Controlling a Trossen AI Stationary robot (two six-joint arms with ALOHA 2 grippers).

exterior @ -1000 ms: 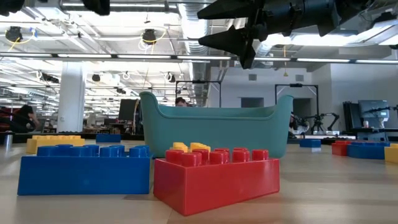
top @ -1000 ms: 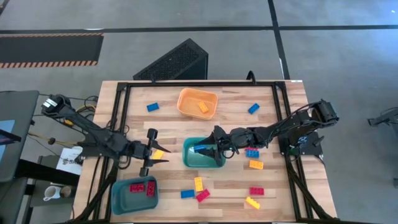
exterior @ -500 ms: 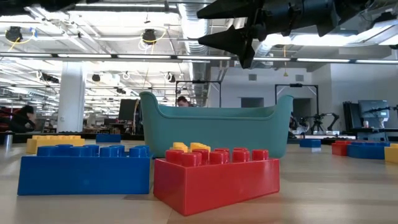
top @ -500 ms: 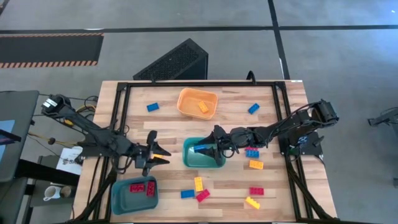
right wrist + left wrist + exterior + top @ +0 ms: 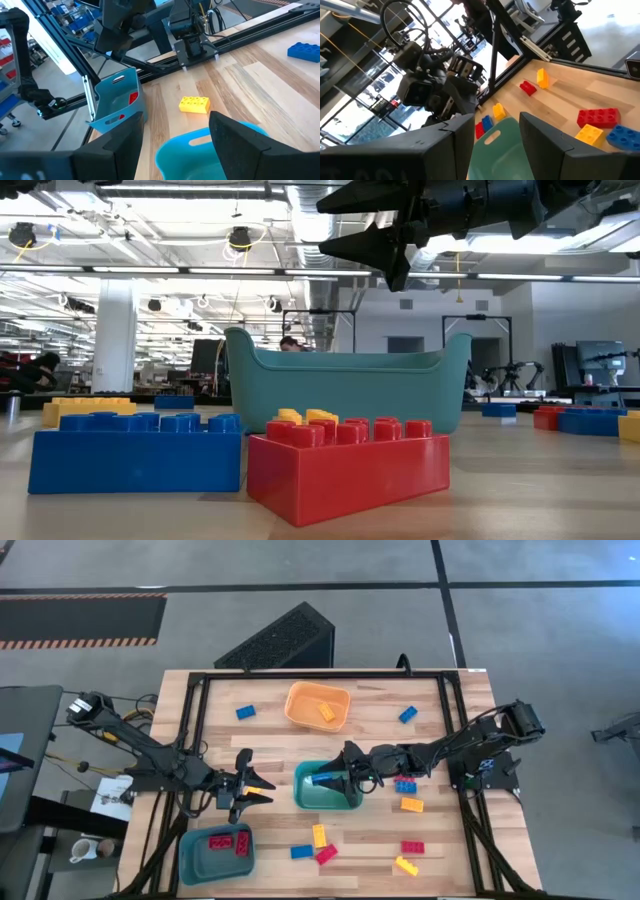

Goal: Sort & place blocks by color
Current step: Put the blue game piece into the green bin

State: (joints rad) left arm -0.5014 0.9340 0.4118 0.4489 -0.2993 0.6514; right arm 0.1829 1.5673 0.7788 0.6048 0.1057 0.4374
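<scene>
Red, yellow and blue blocks lie scattered on the wooden table. My right gripper [image 5: 338, 778] hangs open over the teal bin [image 5: 310, 798]; a blue block [image 5: 322, 779] lies in that bin just beyond its fingertips. The low view shows this gripper [image 5: 350, 225] well above the bin's rim [image 5: 345, 360]. My left gripper [image 5: 250, 788] is open, hovering by a yellow block [image 5: 256, 783] that lies flat on the table [image 5: 195, 104] left of the teal bin. Nothing shows between either gripper's fingers in the wrist views.
An orange bin [image 5: 318, 705] at the far middle holds a yellow block [image 5: 327, 712]. A blue bin [image 5: 215, 850] near left holds red blocks [image 5: 220, 840]. Loose blocks lie near right [image 5: 411, 804], near middle [image 5: 319, 835] and at the far side [image 5: 245, 712]. A black frame [image 5: 195, 730] edges the table.
My left arm has shifted a little beside the yellow block and has slipped out past the top edge of the low view. The yellow block stays on the table. My right gripper has kept still over the teal bin.
</scene>
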